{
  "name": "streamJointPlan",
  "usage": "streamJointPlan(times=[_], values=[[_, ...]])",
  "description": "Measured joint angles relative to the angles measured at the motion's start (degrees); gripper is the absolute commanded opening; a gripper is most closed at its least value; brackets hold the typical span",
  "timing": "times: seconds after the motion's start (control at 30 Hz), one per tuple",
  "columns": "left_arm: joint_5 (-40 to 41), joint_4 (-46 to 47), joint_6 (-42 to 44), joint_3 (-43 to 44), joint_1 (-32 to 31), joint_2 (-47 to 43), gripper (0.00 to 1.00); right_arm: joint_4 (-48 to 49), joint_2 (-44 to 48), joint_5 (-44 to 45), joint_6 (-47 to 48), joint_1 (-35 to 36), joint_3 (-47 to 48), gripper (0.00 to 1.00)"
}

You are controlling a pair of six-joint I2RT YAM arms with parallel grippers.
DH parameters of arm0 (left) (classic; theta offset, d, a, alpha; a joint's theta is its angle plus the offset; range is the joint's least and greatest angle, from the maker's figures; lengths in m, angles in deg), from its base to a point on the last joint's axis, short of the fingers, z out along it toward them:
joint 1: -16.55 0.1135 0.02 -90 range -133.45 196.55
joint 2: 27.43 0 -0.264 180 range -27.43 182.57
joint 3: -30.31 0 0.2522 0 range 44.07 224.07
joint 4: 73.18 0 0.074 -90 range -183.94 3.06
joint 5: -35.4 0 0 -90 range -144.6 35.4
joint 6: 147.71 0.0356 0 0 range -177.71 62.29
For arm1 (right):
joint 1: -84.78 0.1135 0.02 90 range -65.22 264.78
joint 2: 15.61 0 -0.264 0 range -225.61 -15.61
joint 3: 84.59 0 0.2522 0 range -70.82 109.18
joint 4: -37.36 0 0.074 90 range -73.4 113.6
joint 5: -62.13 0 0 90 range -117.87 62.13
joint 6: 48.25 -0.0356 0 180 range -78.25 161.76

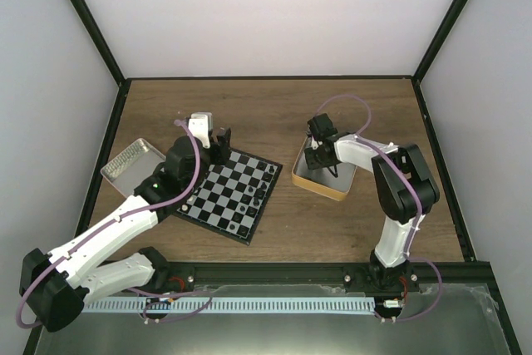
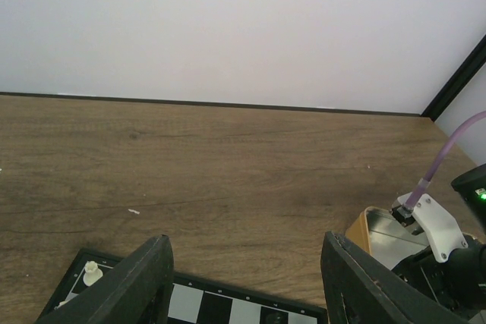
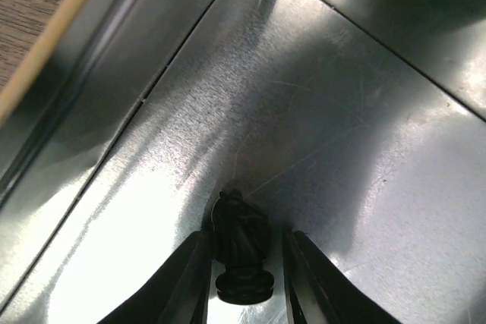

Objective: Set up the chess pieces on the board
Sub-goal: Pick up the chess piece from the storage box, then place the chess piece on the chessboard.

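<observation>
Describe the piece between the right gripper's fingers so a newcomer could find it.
Look at the gold-rimmed tin right of the chessboard. On its shiny floor, the right gripper straddles a black knight. It is the only piece seen there: glossy, horse-headed, on a round base.

White walls (image 1: 249, 14), wooden tabletop (image 1: 274, 106)

Left arm stretched low from its base toward 1 o'clock; left gripper (image 1: 219, 145) level, fingers (image 2: 129, 286) half open. Right arm elbow-up, forearm running toward 10 o'clock. Right gripper (image 1: 319, 162) pointed down, fingers (image 3: 186, 278) narrowed either side of a black knight (image 3: 241, 233), contact unclear.
</observation>
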Motion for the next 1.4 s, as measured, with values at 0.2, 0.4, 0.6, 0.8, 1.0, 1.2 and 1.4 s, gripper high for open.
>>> streamJointPlan(times=[0.2, 0.4, 0.6, 0.8, 1.0, 1.2, 1.4], values=[[0.0, 0.02, -0.02, 0.0, 0.0, 0.0, 0.55, -0.24, 0.33, -1.36, -0.07, 0.0, -0.28, 0.15], [-0.13, 0.02, -0.09, 0.0, 0.0, 0.11, 0.55, -0.26, 0.48, -1.16, -0.85, 0.0, -0.31, 0.13], [-2.82, 0.02, -0.96, 0.02, 0.0, 0.42, 0.59, 1.62, 6.14, -0.85, -1.7, 0.0, -4.09, 0.12], [-10.56, -1.42, -2.19, 3.21, 0.09, 2.84, 0.74, 7.5, 21.18, -9.49, -2.21, 0.02, -7.32, 0.13], [-20.65, -0.92, -4.31, 8.57, 0.11, 3.76, 0.76, 16.41, 32.37, -28.13, -2.27, 0.76, -10.71, 0.18], [-30.73, 1.75, -9.33, 9.9, 0.59, 4.9, 0.73, 23.78, 36.37, -46.1, -2.34, 2.38, -14.97, 0.2], [-40.24, 3.8, -19.47, 9.9, 1.36, 8.37, 0.57, 28.2, 36.54, -50.99, -2.12, 6.03, -14.97, 0.2]])
